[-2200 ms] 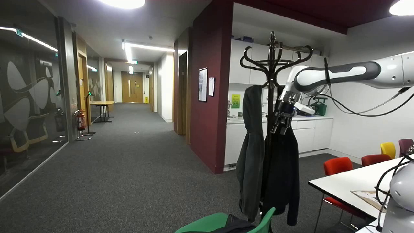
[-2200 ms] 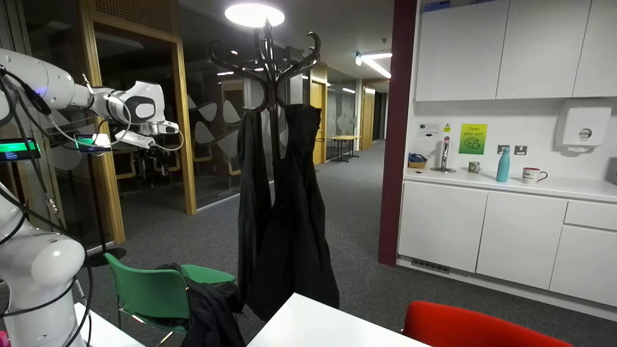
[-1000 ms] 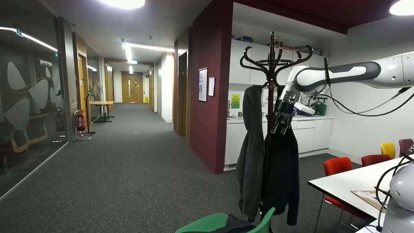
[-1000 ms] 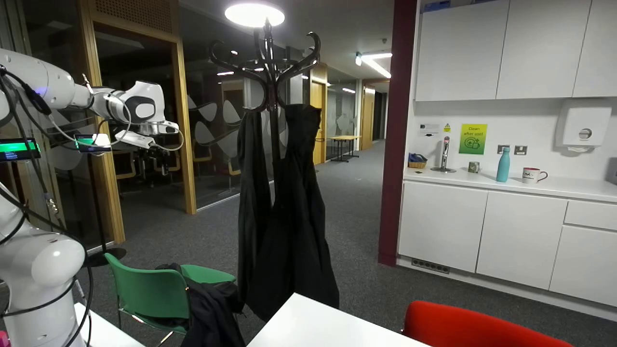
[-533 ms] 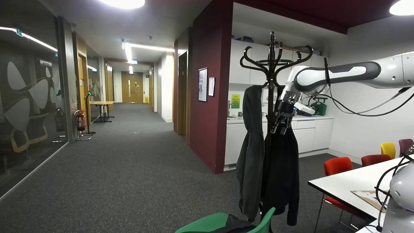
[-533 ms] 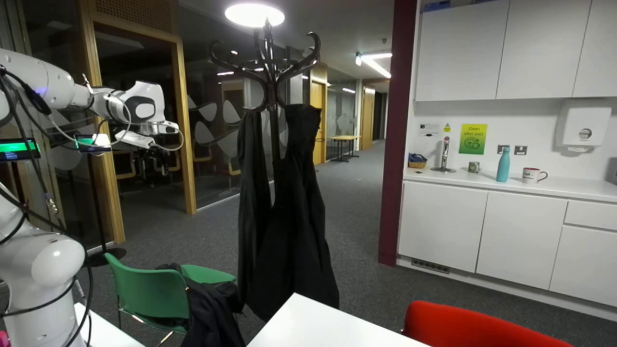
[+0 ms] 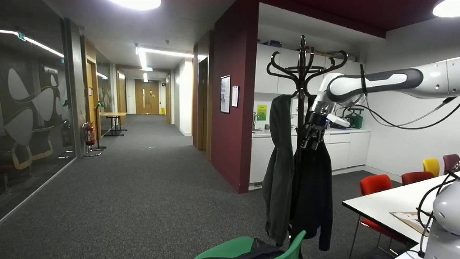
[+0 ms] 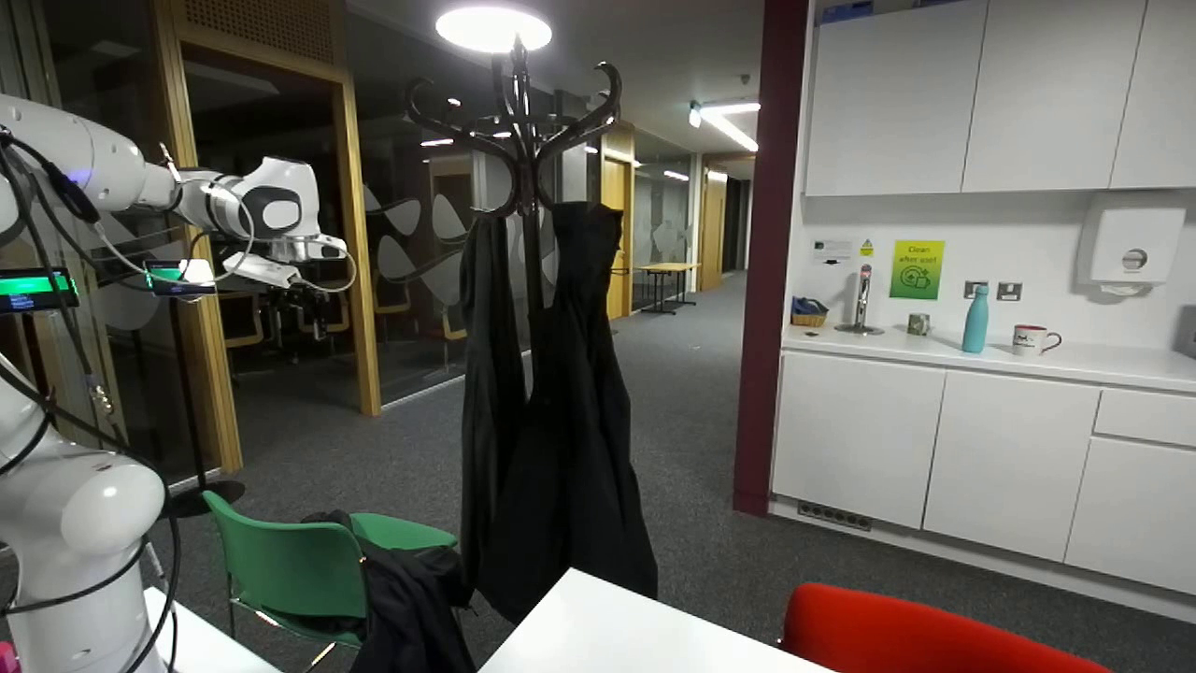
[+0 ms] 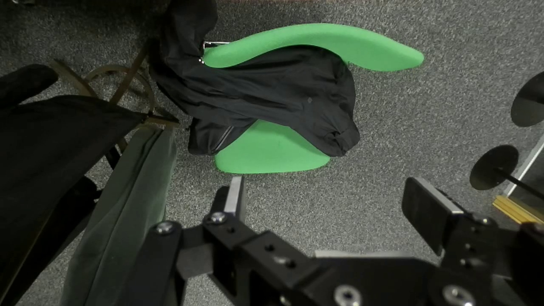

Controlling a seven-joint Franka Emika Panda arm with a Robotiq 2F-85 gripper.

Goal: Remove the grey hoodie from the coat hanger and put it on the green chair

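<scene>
Far over to the left, a red fire extinguisher stands by the dark glass wall. Nearer me is the green chair, well out to the left of the left corner of the bench, with a black garment lying across its seat. Next along hangs the grey hoodie, long and limp, caught by its top on the left side of the coat hanger, which rises beyond that same corner of the bench. Then comes the hand, pointing downward, level with the upper part of the hoodie; its pads are spread wide, facing each other across a patch of carpet in the wrist view, and the hoodie hangs apart from it. Behind it, as I look, the black jacket drops from the right side of the coat hanger, darker than the hoodie. To the right, an orange-red chair stands at the bench's far edge, close to the left corner, with a dark red chair further along that edge. A flat brown-and-white sheet lies on the bench by its near edge, and from the right the arm reaches in, higher than the bench.
</scene>
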